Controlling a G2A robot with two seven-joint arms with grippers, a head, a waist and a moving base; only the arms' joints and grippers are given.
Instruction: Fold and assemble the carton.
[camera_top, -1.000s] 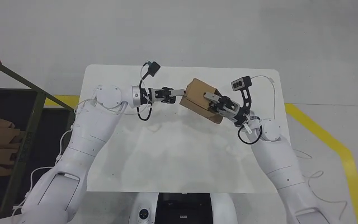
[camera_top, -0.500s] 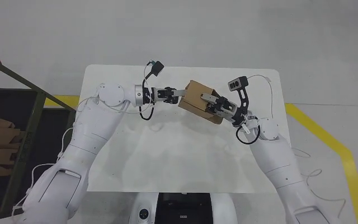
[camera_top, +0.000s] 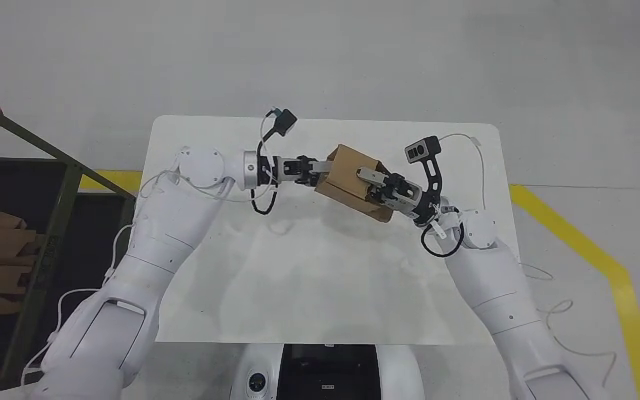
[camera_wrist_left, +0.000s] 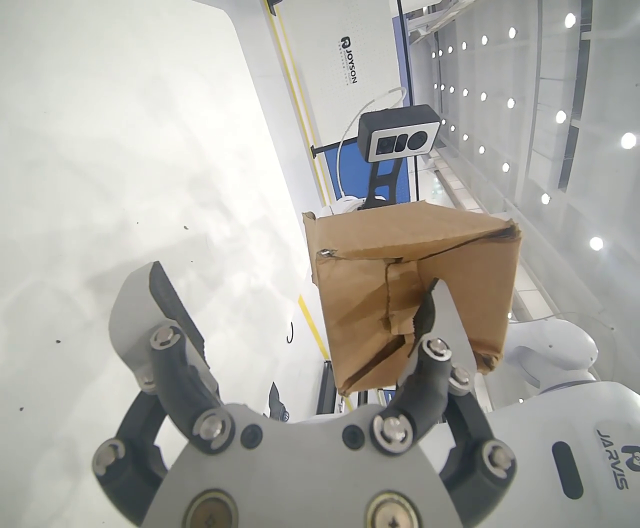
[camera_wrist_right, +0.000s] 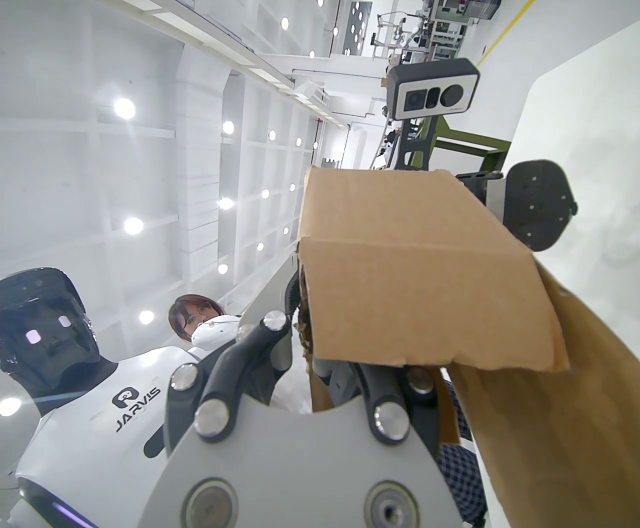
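A brown carton (camera_top: 352, 180) hangs above the far middle of the white table (camera_top: 300, 290), held between both arms. My right gripper (camera_top: 378, 182) is shut on one carton wall (camera_wrist_right: 420, 280), with one finger (camera_wrist_right: 282, 320) outside and the other hidden behind the cardboard. My left gripper (camera_top: 318, 171) stands open at the carton's opposite end. One of its fingers (camera_wrist_left: 432, 320) touches the folded end flaps of the carton (camera_wrist_left: 415, 295), while the other finger (camera_wrist_left: 162, 305) is out in free air over the table.
A dark rack holding flat cardboard (camera_top: 18, 250) stands beside the table's left edge. A yellow floor line (camera_top: 575, 235) runs to the right. The near half of the table is bare white surface.
The carton and right gripper have drifted slightly to the left, and the left gripper slightly to the right. The left wrist has turned a little, its finger still at the carton's end. The right grip is unchanged.
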